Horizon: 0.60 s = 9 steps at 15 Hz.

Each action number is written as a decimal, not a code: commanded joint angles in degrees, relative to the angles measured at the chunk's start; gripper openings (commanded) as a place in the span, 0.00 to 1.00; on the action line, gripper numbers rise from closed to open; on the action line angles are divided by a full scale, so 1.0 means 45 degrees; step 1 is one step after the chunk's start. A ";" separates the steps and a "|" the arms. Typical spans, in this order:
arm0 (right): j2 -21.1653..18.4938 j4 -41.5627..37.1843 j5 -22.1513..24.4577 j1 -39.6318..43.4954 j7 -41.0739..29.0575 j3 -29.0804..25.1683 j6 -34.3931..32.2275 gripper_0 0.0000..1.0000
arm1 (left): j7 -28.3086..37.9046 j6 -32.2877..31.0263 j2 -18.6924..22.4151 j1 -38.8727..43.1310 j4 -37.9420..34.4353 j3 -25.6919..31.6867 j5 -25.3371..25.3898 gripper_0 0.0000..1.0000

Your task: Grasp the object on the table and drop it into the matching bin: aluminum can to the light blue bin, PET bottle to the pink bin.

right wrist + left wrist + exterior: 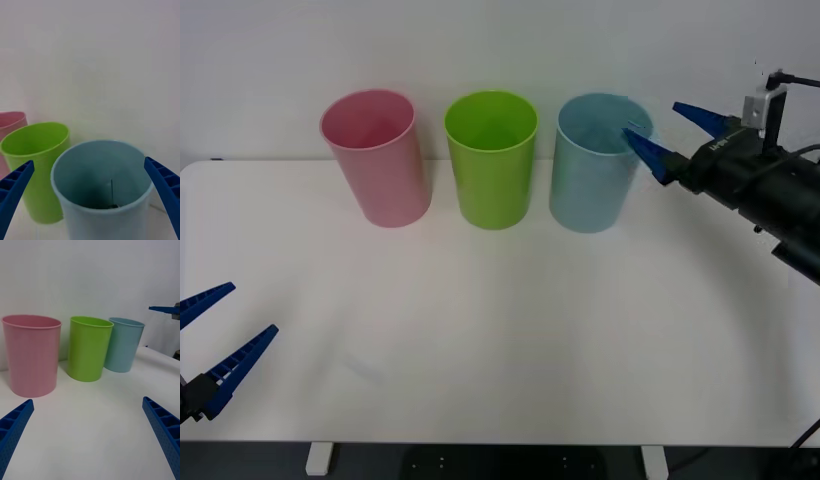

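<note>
I judge the drop done — my right gripper (663,136) hangs at the light blue bin (592,185), fingers wide and empty, the can (112,205) apparently inside; next, withdraw.

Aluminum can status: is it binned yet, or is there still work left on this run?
Looks done: the right pincer hangs open and empty over the light blue bin; a small object, possibly the can, sits at the bin's bottom. Nothing is in hand: the left pincer waits open at the table's near left edge. Left: likely just pulling the right arm back.
</note>
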 commanded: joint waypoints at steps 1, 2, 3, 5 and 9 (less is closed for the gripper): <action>-0.0304 -0.1262 -0.0595 0.1473 0.0133 -0.0092 -0.0708 1.00 | 0.0000 0.0000 0.0000 0.0001 0.0000 0.0000 0.0000 1.00; -0.0382 -0.1711 -0.0790 0.2020 0.0231 -0.0131 -0.0922 1.00 | 0.0000 0.0000 0.0000 0.0001 0.0000 0.0000 0.0000 1.00; -0.0401 -0.2102 -0.0888 0.2508 0.0329 -0.0229 -0.1118 1.00 | 0.0000 0.0000 0.0000 0.0001 0.0000 0.0000 0.0000 1.00; -0.0421 -0.2785 -0.1142 0.3563 0.1110 -0.0483 -0.1411 1.00 | 0.0000 0.0000 0.0000 0.0001 0.0000 0.0000 0.0000 1.00; -0.0519 -0.3489 -0.1708 0.5242 0.2653 -0.0580 -0.1450 1.00 | 0.0000 0.0000 0.0000 0.0001 0.0000 0.0000 0.0000 1.00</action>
